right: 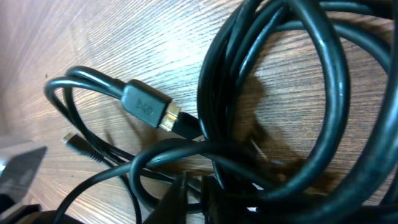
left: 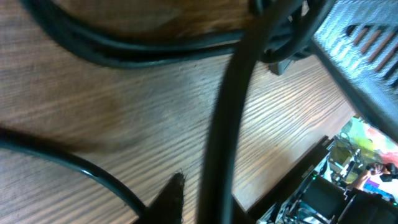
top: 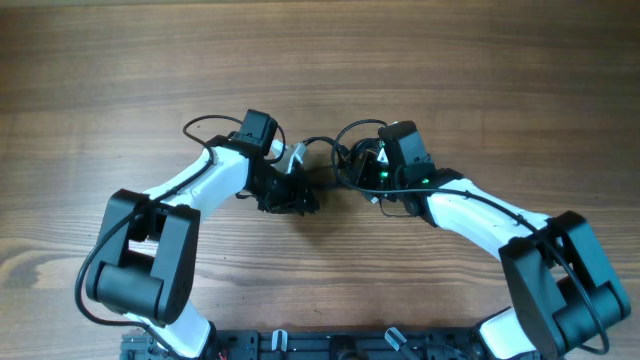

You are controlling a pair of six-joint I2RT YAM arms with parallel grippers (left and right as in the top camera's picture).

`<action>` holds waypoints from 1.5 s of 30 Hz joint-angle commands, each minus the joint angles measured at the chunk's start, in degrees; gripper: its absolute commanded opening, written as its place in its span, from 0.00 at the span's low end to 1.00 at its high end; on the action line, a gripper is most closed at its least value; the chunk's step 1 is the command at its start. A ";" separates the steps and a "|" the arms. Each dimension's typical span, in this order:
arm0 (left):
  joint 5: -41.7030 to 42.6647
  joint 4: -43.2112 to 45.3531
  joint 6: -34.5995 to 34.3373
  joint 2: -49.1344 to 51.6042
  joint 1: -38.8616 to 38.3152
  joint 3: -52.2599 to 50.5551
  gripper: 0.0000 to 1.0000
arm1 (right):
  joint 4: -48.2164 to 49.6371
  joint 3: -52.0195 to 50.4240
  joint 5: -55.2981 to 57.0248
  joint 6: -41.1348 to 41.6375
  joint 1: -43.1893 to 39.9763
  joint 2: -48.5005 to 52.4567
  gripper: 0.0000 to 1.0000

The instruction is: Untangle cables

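On the wooden table (top: 320, 60), the left arm (top: 215, 175) is seen reaching in from the lower left, with the left hand (top: 288, 192) brought low near the table's middle. In the left wrist view, 1 black cord (left: 227, 124) is seen running steeply across the picture just beside a dark fingertip (left: 171, 198), with another thick strand lying on the wood above; whether the left hand is released or clenched on a cord cannot be told. Between the 2 hands, the cables (top: 335, 158) are found in a small bunch of black loops on the table, with 1 loop arched upward toward the right hand (top: 362, 172). In the right wrist view, several loops are seen overlapping on the wood, a flat plug (right: 149, 107) with a gold-coloured collar is tucked against them, and a small plug end (right: 69, 139) lies at the left. Dark fingertips (right: 177, 196) are seen among the strands at the bottom edge, but it cannot be told whether the right hand is grasping any. The right arm (top: 475, 215) is extended in from the lower right.
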 commanded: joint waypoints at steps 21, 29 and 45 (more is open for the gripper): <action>-17.59 -4.46 -13.92 -15.41 -4.98 6.80 0.29 | -6.95 3.19 0.50 -2.21 -3.23 -1.40 0.04; -20.26 2.45 -17.16 -5.86 -13.05 6.80 0.24 | -5.88 3.19 0.63 -2.34 -3.23 1.84 0.04; -30.42 11.04 -30.80 -1.62 -14.38 6.75 0.25 | -4.07 3.19 -2.21 -2.29 -3.93 1.84 0.04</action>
